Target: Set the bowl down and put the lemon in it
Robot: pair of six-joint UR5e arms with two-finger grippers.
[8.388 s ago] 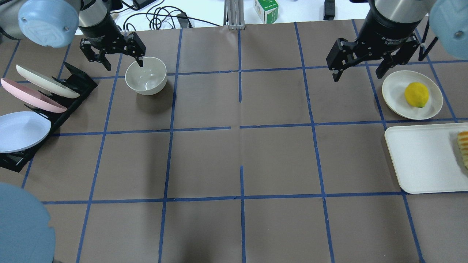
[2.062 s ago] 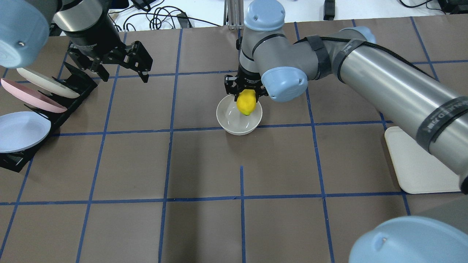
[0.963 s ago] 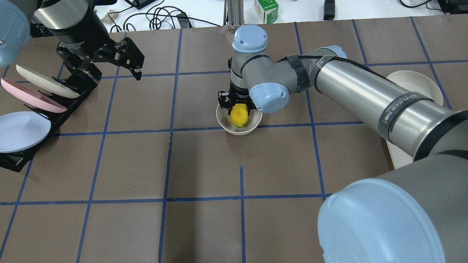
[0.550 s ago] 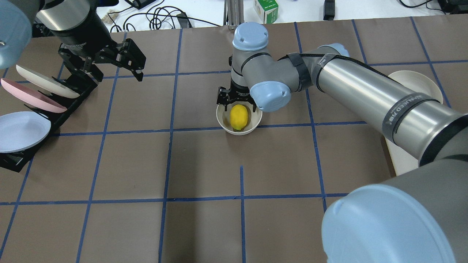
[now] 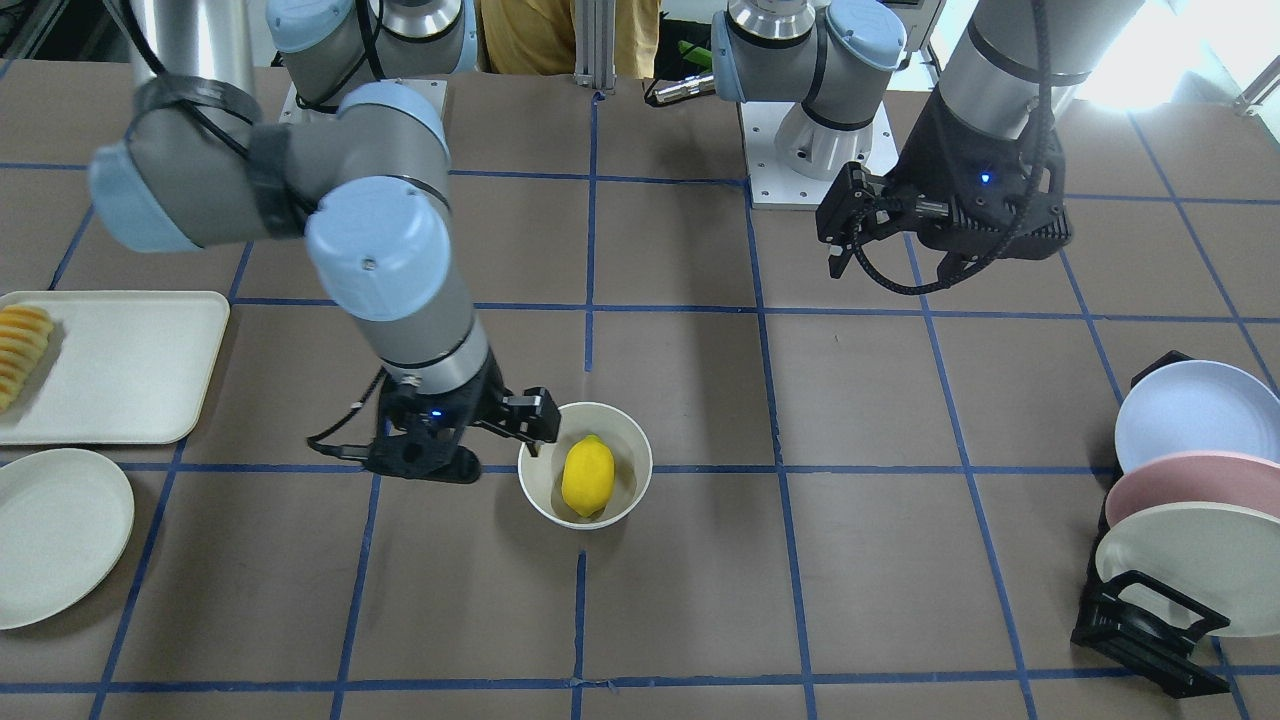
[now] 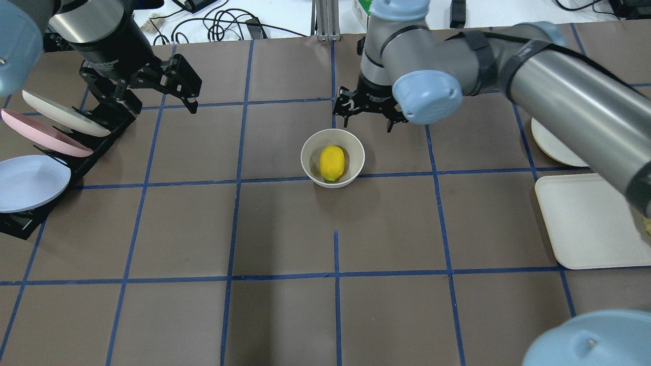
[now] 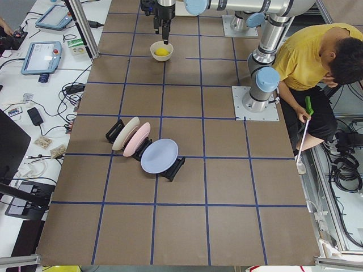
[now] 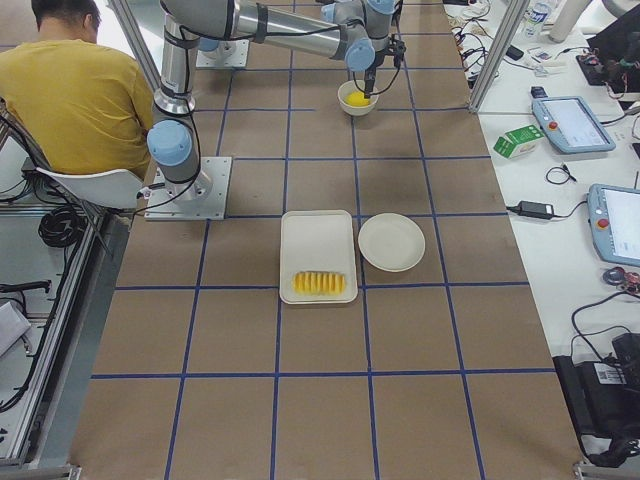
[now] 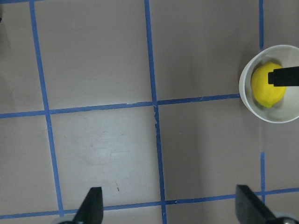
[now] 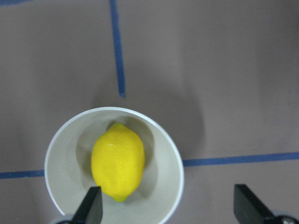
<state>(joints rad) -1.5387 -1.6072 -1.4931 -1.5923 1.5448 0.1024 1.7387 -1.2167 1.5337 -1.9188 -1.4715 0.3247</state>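
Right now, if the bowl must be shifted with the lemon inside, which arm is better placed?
Right arm: its open jaws hang close by the bowl and lemon; the left arm's jaws are far off by the rack.

Yellow lemon [image 6: 332,162] lying in off-white bowl [image 6: 308,161]

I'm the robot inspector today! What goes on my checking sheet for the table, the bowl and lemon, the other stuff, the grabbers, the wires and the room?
Surface: brown table with a blue tape grid.
Job's things: lemon lies inside the bowl, which stands upright mid-table.
Clutter: three plates in a black rack; tray holding a ridged piece of bread; flat plate beside it.
Grippers: left gripper open, holding nothing; right gripper open, raised near the bowl, touching nothing.
Cables: loose cables on the white bench beyond the table.
Surroundings: person in yellow seated by the robot; screens on a side bench.
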